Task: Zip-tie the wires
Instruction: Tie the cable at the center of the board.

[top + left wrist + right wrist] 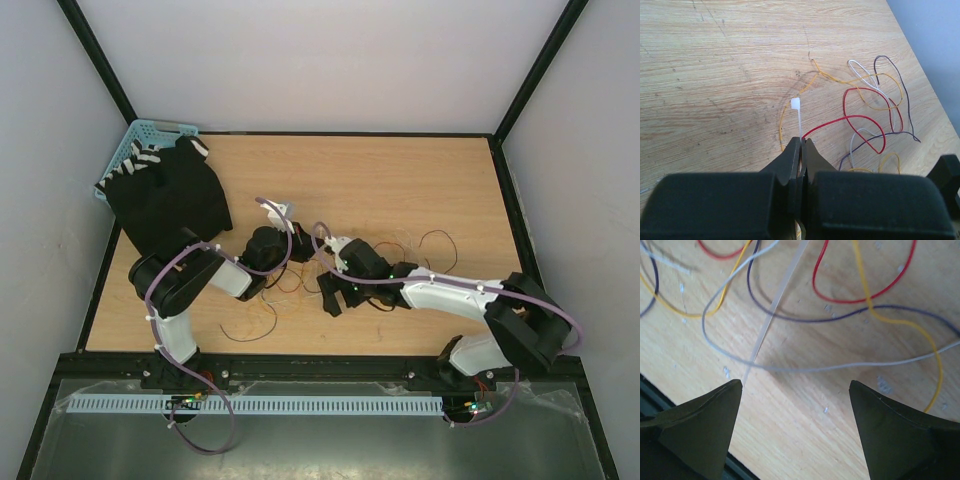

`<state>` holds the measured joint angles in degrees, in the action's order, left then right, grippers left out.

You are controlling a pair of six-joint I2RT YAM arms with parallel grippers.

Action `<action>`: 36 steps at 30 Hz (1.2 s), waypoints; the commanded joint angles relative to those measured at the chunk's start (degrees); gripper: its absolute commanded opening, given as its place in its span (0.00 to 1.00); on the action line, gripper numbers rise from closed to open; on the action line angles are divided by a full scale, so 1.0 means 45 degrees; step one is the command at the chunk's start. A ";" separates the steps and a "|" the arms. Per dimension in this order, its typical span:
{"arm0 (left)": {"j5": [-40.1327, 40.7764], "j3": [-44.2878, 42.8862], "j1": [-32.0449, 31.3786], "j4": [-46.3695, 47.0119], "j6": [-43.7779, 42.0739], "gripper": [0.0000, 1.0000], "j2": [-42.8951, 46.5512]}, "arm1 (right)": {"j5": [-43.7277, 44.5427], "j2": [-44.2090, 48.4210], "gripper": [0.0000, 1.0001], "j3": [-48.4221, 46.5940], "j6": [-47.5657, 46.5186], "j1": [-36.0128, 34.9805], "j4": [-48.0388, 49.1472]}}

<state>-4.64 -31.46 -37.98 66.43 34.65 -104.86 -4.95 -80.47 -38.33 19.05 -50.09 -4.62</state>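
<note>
Left claw clamps a zip tie while the wide-open right claw hovers over loose wires, which likely need gathering and looping next.

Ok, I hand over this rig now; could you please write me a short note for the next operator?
Left gripper: shut on the white zip tie, with the tie's head sticking out over the table.
Right gripper: open, holding nothing, low above the wires.
Wires: loose and spread on the wood, not bundled.
Done: the tie is gripped.
Left: gather the wires, wrap the tie around them, thread its tail through the head, pull tight.
</note>
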 commanded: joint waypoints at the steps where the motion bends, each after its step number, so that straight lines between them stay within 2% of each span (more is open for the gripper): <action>1: -0.0082 -0.0273 -0.0019 0.0427 0.0127 0.00 0.0076 | -0.0510 0.0655 0.99 0.0625 -0.0503 -0.0429 -0.0025; 5: -0.0287 -0.0221 0.0030 0.0396 0.0202 0.00 0.0059 | -0.0164 0.1343 0.99 0.0979 -0.1022 -0.0781 -0.0144; 8: -0.0502 -0.0181 0.0103 0.0408 0.0240 0.00 0.0009 | 0.0158 0.2627 0.99 0.1380 -0.1610 -0.0959 0.0434; 13: -0.0814 -0.0159 0.0206 0.0370 0.0380 0.00 -0.0067 | 0.0446 0.5366 0.99 0.2831 -0.3130 -0.1451 0.3487; 19: -0.1141 -0.0214 0.0253 0.0354 0.0617 0.00 -0.0204 | 0.1116 0.7111 0.99 0.4144 -0.7448 -0.1930 0.6770; 23: -0.1256 -0.0210 0.0292 0.0318 0.0622 0.00 -0.0207 | 0.1035 0.7275 0.99 0.4963 -1.0352 -0.2231 0.8065; 27: -0.1387 -0.0200 0.0405 0.0302 0.0724 0.00 -0.0193 | 0.1150 0.6999 0.99 0.5384 -1.2492 -0.2511 0.7983; 33: -0.1410 -0.0173 0.0451 0.0127 0.0882 0.00 -0.0051 | 0.1968 0.5947 0.99 0.5637 -1.4154 -0.2998 0.8067; 36: -0.1438 -0.0158 0.0451 0.0052 0.0951 0.00 0.0000 | 0.2297 0.4801 0.99 0.5585 -1.4736 -0.3224 0.8252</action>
<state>-10.44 -31.57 -36.29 65.98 38.06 -105.32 2.76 -54.30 -13.58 -40.60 -63.20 29.32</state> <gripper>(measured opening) 0.002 0.993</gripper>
